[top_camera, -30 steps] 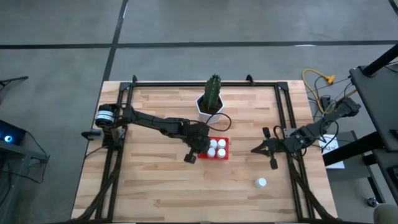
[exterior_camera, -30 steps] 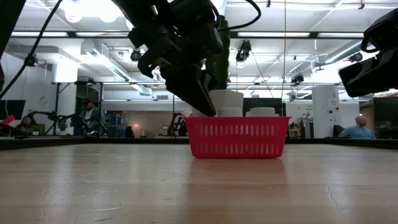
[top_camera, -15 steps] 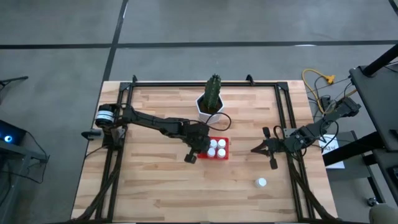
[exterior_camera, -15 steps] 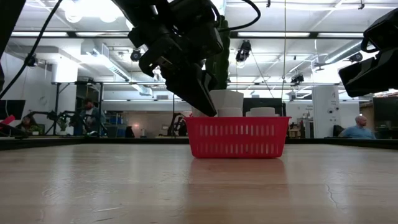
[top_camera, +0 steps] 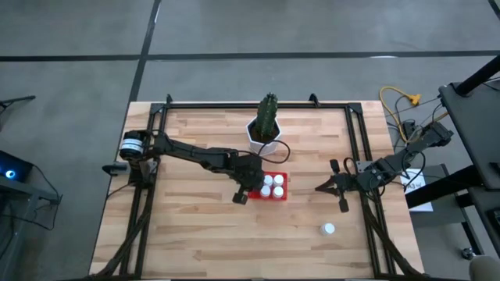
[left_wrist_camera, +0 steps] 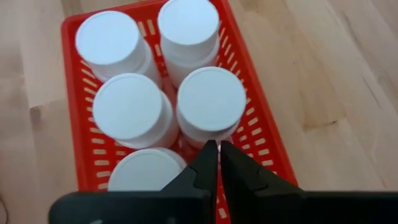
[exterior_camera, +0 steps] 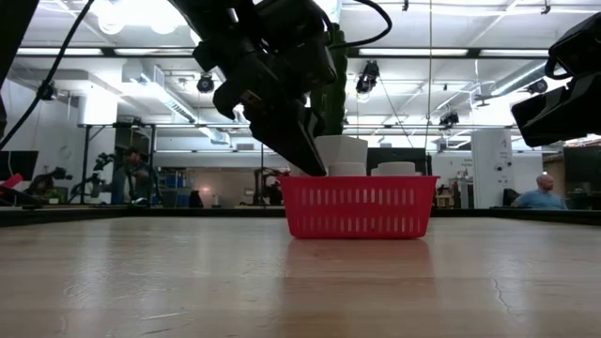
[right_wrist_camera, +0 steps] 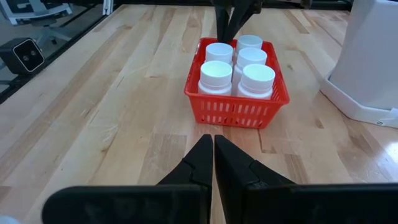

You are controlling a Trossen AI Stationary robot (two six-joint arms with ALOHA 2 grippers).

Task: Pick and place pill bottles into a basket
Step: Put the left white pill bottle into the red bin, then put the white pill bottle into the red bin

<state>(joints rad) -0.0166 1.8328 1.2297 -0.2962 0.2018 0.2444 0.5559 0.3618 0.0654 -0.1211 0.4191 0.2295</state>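
Observation:
The red basket [top_camera: 275, 195] stands in the middle of the table and holds several white pill bottles [left_wrist_camera: 211, 102], upright on their bases. One more pill bottle [top_camera: 328, 229] stands alone on the wood near the front right. My left gripper [left_wrist_camera: 219, 149] is shut and points down over the basket's left end; its fingertips [exterior_camera: 315, 167] are at the level of the bottle caps. My right gripper [right_wrist_camera: 213, 140] is shut and empty. It hovers right of the basket [right_wrist_camera: 236, 106] and points at it. My left gripper's shut fingertips stand close beside the cap of one bottle [left_wrist_camera: 205, 134] in the basket, coming from above and slanting down. I cannot tell whether they touch it.
A white pot with a green cactus [top_camera: 266, 129] stands just behind the basket, and it also shows in the right wrist view [right_wrist_camera: 373, 56]. A black frame rail [top_camera: 359, 148] runs along the table's edges. Bare wood lies in front of the basket.

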